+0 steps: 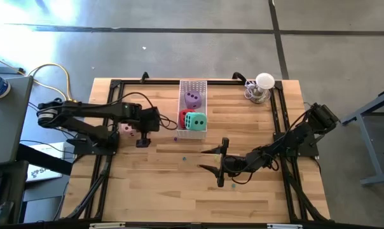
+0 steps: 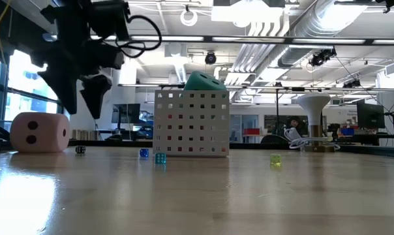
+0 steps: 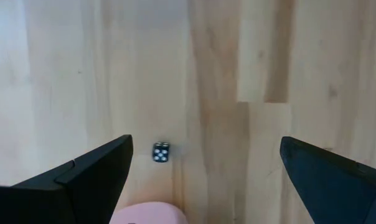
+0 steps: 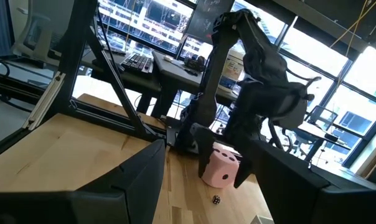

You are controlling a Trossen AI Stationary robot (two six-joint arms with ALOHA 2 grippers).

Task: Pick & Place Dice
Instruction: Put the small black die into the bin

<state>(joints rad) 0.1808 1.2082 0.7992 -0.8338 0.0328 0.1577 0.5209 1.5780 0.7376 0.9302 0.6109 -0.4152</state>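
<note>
Dice: four soft cubes with dark pips. The purple cube (image 1: 192,98), the red cube (image 1: 184,117) and the green cube (image 1: 194,121) lie inside the white perforated rectangular tray (image 1: 192,84). The pink cube (image 1: 125,130) rests on the light wooden table (image 1: 166,184), well to the left of the tray.
Task standing: judged from this layout, three of four are placed; the pink one is outstanding.
Left gripper (image 1: 141,134): hangs above the table between the pink cube and the tray, just beside the cube, fingers spread wide. The left wrist view looks down between both fingers at bare wood, with a pink edge (image 3: 149,213) at the frame border. This suits an approach to the pink cube, not a grasp; nothing is held.
Right gripper (image 1: 218,161): waits on the tray's near side, slightly right of it, high over the table, fingers splayed apart and empty. It points toward the left arm, probably parked clear of the work.
Small items: tiny dice lie on the table around the tray. A dark one (image 3: 161,152) sits near the pink cube, a blue one (image 2: 144,153) and a teal one (image 2: 160,158) in front of the tray, a yellow-green one (image 2: 276,159) to its right.
Hidden: in the low view the tray wall conceals the red and purple cubes; only the green top (image 2: 205,81) shows. The red cube is partly covered by the green one from above.
Other: a white lamp-like object (image 1: 263,85) stands right of the tray; its nature is unclear.
</note>
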